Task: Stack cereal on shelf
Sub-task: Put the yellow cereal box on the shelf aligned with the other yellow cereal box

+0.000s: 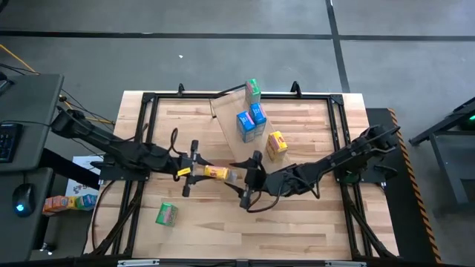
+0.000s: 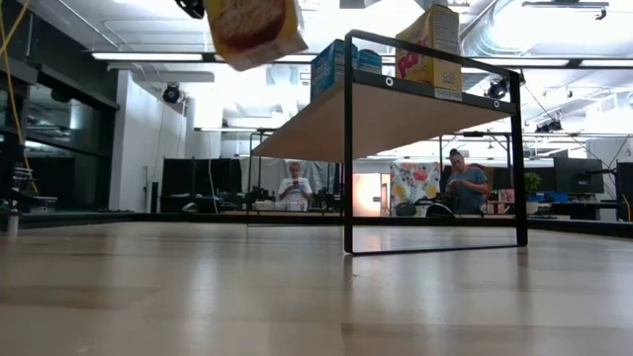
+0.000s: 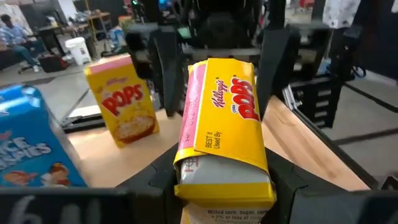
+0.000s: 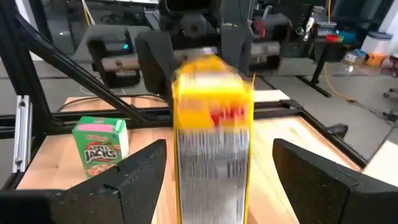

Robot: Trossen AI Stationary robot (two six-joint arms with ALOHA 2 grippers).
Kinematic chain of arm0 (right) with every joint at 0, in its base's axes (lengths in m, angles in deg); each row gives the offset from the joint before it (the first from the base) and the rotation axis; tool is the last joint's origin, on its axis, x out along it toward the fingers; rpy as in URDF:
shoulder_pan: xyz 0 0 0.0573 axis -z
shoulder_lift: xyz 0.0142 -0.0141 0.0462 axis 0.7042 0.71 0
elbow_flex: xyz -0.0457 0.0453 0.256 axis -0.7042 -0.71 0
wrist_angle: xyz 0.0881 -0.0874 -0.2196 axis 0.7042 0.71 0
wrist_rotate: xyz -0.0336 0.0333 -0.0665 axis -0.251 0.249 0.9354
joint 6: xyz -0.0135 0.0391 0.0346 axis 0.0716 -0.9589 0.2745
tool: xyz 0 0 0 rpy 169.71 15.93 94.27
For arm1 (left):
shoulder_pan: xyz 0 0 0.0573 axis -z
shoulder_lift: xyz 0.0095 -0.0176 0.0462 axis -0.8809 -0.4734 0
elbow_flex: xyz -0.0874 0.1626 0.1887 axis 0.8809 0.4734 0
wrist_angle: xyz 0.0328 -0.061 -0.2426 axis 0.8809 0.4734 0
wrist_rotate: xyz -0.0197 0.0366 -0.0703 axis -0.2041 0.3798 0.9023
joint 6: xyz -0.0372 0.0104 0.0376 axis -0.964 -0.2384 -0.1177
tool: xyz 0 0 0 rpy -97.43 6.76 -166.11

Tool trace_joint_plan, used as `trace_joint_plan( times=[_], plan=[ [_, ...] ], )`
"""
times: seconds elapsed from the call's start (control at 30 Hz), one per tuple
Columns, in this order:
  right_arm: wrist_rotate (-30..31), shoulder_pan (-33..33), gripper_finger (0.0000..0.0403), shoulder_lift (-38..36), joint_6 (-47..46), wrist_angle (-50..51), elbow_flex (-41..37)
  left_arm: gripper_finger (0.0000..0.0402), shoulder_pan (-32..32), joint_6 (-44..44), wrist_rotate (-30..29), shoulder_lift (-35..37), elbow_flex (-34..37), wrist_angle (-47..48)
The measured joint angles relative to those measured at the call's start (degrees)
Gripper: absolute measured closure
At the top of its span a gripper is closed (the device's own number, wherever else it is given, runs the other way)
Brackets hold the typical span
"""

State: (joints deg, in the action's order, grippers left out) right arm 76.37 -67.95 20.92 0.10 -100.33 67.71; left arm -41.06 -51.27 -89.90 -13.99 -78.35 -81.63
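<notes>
My left gripper [image 1: 199, 172] is shut on a yellow cereal box [image 1: 215, 173] held above the table's middle; the low view shows this box [image 2: 255, 30] high up. My right gripper [image 4: 214, 180] is open, and its fingers [image 4: 140, 174] stand on either side of the box's far end without touching it. The tilted light-wood shelf [image 1: 231, 126] carries a green box [image 1: 253, 90], two blue boxes [image 1: 251, 123] and a second yellow box [image 1: 276, 144]. Another green box [image 1: 166, 214] lies on the table near the front left. My left gripper pinches the yellow box between its two fingers at the box's near end [image 3: 225, 182]. The fingers lie level, pointing toward the table's right, along the box's length. The box is lifted clear of the table and sticks out toward my right gripper.
The shelf's thin dark frame [image 2: 348, 148] stands on the table at one end. A black frame [image 1: 148, 100] runs around the tabletop. People sit and stand in the room beyond the table. More boxes [image 1: 63, 202] lie off the table at the left.
</notes>
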Motion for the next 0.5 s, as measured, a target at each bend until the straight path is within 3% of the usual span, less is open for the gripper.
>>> trace_joint_plan(
  times=[0.5],
  plan=[
    [-0.98, 0.31, 0.0121, 0.07, -1.13, 1.33, 0.09, 0.0264, 0.0, 0.5, 1.72, -2.72, -0.91, -2.02]
  ],
)
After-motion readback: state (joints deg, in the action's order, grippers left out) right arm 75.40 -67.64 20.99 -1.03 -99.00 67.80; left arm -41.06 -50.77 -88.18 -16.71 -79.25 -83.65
